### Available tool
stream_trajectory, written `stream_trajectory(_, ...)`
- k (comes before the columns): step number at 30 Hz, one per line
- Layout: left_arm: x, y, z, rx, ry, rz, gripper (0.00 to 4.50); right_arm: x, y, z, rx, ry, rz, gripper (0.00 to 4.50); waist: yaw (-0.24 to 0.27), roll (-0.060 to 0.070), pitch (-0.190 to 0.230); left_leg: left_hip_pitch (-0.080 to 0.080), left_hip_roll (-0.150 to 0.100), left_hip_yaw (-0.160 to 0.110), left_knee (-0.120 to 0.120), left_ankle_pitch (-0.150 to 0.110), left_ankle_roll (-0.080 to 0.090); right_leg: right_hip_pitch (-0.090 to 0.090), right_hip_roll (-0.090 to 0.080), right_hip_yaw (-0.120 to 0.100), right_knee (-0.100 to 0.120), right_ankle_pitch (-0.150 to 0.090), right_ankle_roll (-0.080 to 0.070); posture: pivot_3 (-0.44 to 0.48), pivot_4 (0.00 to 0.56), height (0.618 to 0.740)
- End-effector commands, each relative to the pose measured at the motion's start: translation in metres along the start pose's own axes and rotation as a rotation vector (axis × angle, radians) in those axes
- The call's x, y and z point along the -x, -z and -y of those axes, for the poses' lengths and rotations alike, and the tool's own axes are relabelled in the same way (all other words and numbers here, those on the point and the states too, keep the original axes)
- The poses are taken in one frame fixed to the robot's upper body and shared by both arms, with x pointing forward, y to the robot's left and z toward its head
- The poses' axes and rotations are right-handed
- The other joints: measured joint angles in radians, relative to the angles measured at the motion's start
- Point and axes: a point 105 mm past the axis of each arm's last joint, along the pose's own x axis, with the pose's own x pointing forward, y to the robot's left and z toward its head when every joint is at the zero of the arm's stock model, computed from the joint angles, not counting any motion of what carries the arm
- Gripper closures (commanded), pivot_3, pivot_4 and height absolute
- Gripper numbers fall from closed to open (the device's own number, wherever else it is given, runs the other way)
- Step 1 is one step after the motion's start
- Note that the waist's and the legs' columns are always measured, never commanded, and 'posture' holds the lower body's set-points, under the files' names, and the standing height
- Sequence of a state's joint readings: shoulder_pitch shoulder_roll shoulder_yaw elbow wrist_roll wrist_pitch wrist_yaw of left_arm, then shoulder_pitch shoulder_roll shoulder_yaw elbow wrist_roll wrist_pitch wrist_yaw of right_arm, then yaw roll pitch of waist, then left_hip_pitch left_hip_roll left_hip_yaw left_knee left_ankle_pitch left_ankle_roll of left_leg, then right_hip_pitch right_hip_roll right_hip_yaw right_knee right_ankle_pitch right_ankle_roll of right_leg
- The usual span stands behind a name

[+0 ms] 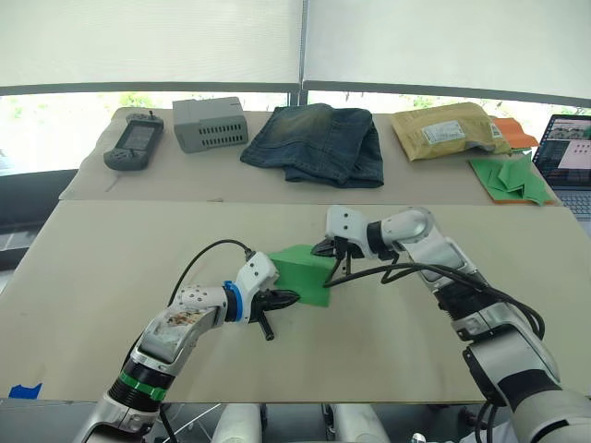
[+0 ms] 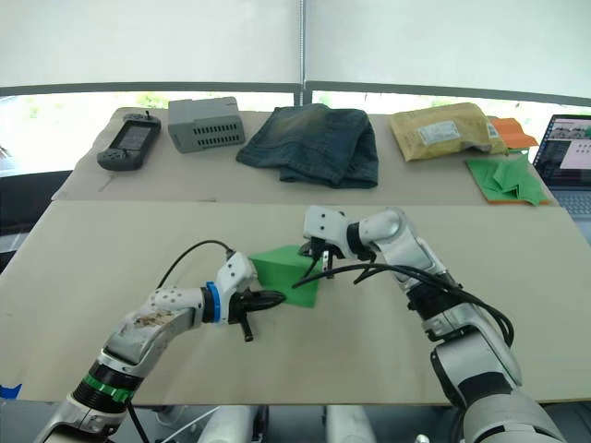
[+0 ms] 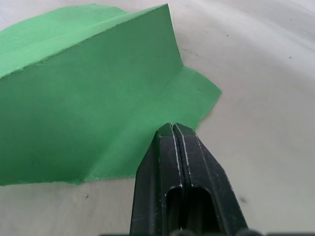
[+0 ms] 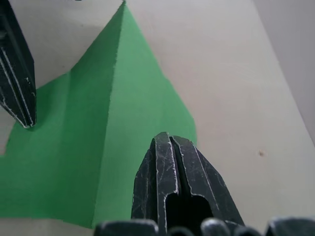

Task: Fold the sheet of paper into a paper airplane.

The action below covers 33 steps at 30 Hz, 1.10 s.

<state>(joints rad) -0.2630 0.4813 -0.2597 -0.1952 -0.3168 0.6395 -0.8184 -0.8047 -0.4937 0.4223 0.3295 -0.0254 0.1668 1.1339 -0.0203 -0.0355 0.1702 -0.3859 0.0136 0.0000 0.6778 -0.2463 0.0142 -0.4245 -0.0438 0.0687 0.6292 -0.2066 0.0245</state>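
Note:
The bright green sheet of paper [image 1: 303, 274] lies mid-table, creased, with one flap standing up as a ridge [image 3: 98, 83] and one corner pointed [image 4: 123, 7]. My left gripper [image 1: 288, 297] is shut, its tips [image 3: 172, 129] resting on the sheet's near edge. From the far right side comes my right gripper [image 1: 324, 249], also shut, its tips [image 4: 167, 137] above the sheet beside the ridge. The left gripper's fingers [image 4: 19, 98] also appear in the right wrist view at the sheet's opposite edge. A finished paper airplane is out of view.
At the back lie a handheld controller [image 1: 134, 141], a grey box [image 1: 211, 123], folded jeans [image 1: 319, 143], a yellow padded envelope [image 1: 443, 129], a pile of green paper shapes on an orange sheet [image 1: 508, 177] and a laptop [image 1: 568, 161]. Black cables [image 1: 388, 270] trail beside the sheet.

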Motion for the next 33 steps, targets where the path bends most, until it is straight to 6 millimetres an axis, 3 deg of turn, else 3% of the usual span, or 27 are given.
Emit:
stream_trajectory(1, 0.000, 0.014, 0.003, 0.046, -0.008, -0.045, 4.50, 0.000, -0.004, -0.007, 0.040, -0.089, 0.003, 4.49, -0.001, 0.000, 0.000, 0.000, 0.000, 0.000, 0.000, 0.000, 0.000, 0.000, 0.000, 0.000, 0.000, 0.000, 0.000, 0.000, 0.150, 0.728)
stream_trajectory(14, 0.000, 0.012, 0.004, 0.067, -0.009, -0.037, 4.50, 0.000, -0.021, -0.037, -0.012, -0.194, 0.078, 4.49, -0.001, 0.000, 0.000, 0.000, 0.001, 0.000, 0.000, 0.000, 0.000, 0.000, 0.000, 0.000, 0.001, 0.000, 0.000, 0.000, 0.150, 0.728)
stream_trajectory(19, 0.016, -0.003, 0.011, 0.041, 0.011, -0.038, 4.50, -0.006, -0.016, -0.049, -0.037, -0.205, 0.065, 4.49, -0.003, 0.000, 0.000, 0.000, 0.000, 0.000, 0.000, 0.000, 0.000, 0.000, 0.000, 0.000, 0.000, 0.000, 0.000, 0.000, 0.150, 0.728)
stream_trajectory(27, 0.062, -0.032, 0.026, 0.085, 0.068, -0.009, 4.50, -0.014, -0.001, -0.058, -0.075, -0.178, 0.037, 4.49, -0.022, 0.000, 0.000, -0.001, 0.001, -0.001, 0.000, 0.000, 0.000, -0.002, 0.000, 0.000, 0.001, -0.003, 0.005, 0.000, 0.150, 0.728)
stream_trajectory(33, 0.062, -0.044, 0.005, 0.059, -0.009, 0.039, 4.50, -0.018, 0.005, -0.066, -0.080, -0.165, 0.020, 4.49, -0.019, 0.000, 0.000, 0.000, 0.001, -0.001, 0.000, 0.000, 0.000, -0.001, 0.000, 0.000, 0.000, -0.003, 0.005, 0.000, 0.150, 0.728)
